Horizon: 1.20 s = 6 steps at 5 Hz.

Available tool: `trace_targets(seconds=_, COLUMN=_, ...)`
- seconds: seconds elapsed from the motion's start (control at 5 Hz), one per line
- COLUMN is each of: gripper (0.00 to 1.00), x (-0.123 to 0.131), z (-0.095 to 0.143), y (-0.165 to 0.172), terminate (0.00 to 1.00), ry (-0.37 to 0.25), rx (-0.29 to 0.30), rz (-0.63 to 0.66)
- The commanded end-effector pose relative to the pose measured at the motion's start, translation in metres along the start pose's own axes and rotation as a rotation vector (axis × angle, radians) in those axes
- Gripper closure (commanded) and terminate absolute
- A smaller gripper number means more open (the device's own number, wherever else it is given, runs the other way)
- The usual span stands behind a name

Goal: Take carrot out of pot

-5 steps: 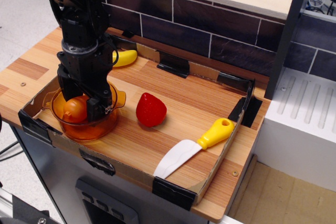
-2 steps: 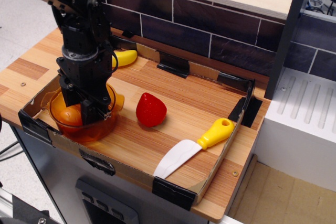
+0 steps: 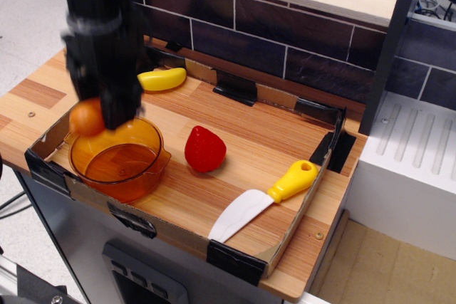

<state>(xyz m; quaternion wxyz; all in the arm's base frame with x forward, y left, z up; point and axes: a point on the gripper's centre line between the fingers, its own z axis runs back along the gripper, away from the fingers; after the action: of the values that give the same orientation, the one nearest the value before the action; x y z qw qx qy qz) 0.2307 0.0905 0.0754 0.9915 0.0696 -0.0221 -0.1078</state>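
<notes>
The carrot (image 3: 87, 117) is seen in the air above the left rim of the pot (image 3: 120, 159), clear of the pot's inside, and it is pressed against the lower end of the gripper (image 3: 107, 115), which is blurred by motion. The orange body of the carrot shows to the left of the dark fingers (image 3: 121, 108), level with their tips, and it appears to be clamped there, since nothing else is seen beneath it; the far finger cannot be made out through the blur. The pot is seen standing upright at the front left corner of a shallow cardboard tray (image 3: 178, 229), with only its translucent orange floor shown inside. The black arm (image 3: 100, 26) is seen rising from the gripper to the upper edge of the view. A red strawberry (image 3: 204, 149) is laid on the wooden board just to the right of the pot, apart from it. A yellow banana (image 3: 162, 79) is placed near the back wall of the tray, behind the gripper. A toy knife (image 3: 265, 200) with a yellow handle and a white blade is laid at the right front of the tray, well apart from the pot. A dark tiled wall (image 3: 285, 33) is seen behind the tray.
</notes>
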Motion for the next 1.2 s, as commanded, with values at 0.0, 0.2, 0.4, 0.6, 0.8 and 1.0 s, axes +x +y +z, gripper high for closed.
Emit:
trace_targets(seconds=0.0, gripper=1.0, x=0.048, z=0.05, y=0.008, terminate=0.0, ry=-0.092, rx=0.001, rz=0.098)
trace_targets(seconds=0.2, gripper=1.0, x=0.074, z=0.036, y=0.008, terminate=0.0, ry=-0.071, rx=0.003, rz=0.146)
trace_targets(seconds=0.4, gripper=1.0, x=0.088, z=0.013, y=-0.001, terminate=0.0, ry=-0.033, rx=0.001, rz=0.148)
trace_targets(seconds=0.6, gripper=1.0, x=0.105, z=0.0, y=-0.021, terminate=0.0, ry=-0.022, rx=-0.028, rz=0.153)
trace_targets(seconds=0.8, gripper=1.0, x=0.12, z=-0.009, y=-0.04, terminate=0.0, ry=-0.018, rx=-0.044, rz=0.166)
trace_targets(seconds=1.0, gripper=1.0, x=0.127, z=-0.022, y=-0.054, terminate=0.0, ry=-0.02, rx=-0.031, rz=0.164)
